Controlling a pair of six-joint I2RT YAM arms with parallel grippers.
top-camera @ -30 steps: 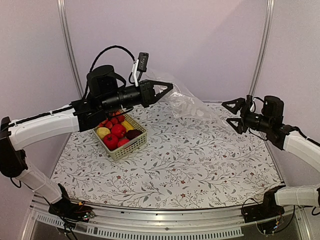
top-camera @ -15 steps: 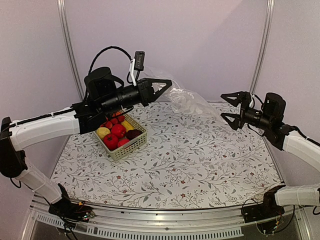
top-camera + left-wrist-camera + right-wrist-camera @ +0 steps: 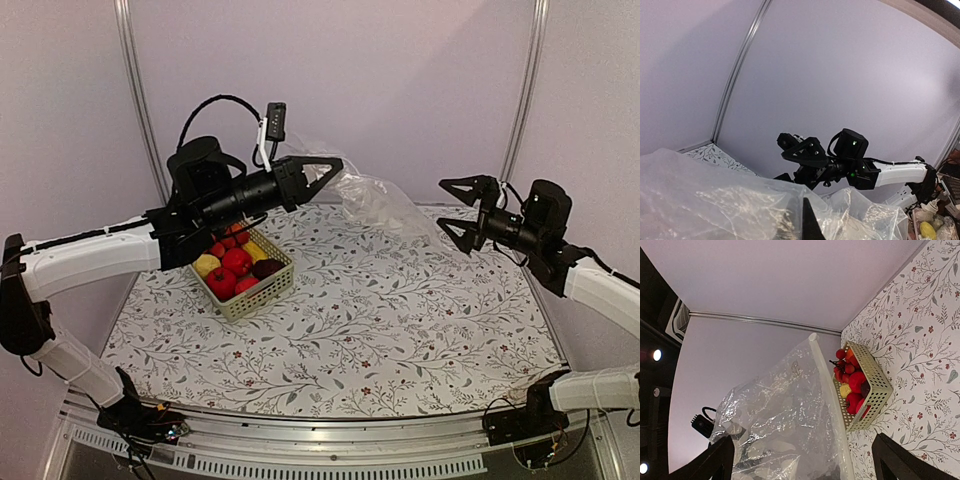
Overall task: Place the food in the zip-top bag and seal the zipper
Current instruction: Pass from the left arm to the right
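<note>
The left gripper point(image 3: 335, 170) was pinched shut on one end of the zip-top bag point(image 3: 378, 205) and held it up in the air above the desk point(image 3: 400, 320). The bag hung down toward the right gripper point(image 3: 458, 208). That gripper was spread wide with nothing in it, close beside the bag's loose end. In the right wrist view the zipper point(image 3: 826, 385) ran as a long white line toward that gripper. So the right arm looked best placed to grab the other side. The food point(image 3: 236, 263) sat in the basket point(image 3: 262, 293) under the left arm, not in the bag.
</note>
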